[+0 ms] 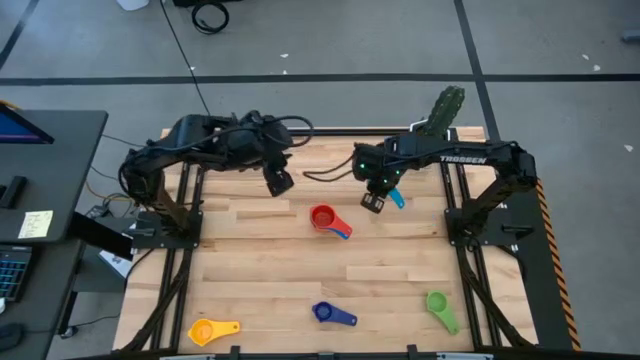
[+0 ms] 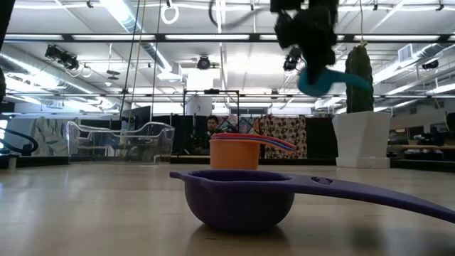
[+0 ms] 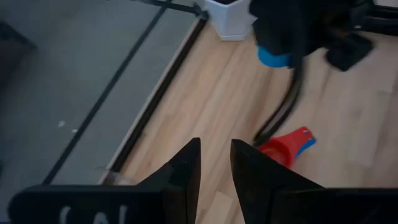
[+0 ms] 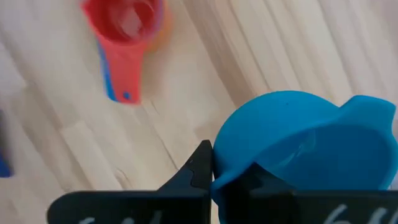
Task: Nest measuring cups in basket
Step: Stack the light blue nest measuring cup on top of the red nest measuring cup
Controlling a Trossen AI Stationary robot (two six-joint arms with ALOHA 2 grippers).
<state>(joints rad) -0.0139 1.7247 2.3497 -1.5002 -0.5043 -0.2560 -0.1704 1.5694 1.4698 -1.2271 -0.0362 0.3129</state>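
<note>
Right claw [image 1: 377,200] pinches the light blue cup [image 1: 396,197], lifted off the counter [image 1: 250,270]; the red-topped cup stack [image 1: 323,217] lies at 8 o'clock from it, near, handles toward 4 o'clock, open wood between. Left claw [image 1: 279,183] hangs nearly closed and empty, about as near, at 11 o'clock of the stack.

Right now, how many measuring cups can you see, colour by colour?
Light blue cup, held in the right gripper above the table: 1
Red cup, topping a nested stack: 1
Orange cup, nested under the red one: 1
Blue cup, nested under the red one: 1
Dark blue cup: 1
Green cup: 1
Yellow cup: 1
Total clearly seen: 7
</note>
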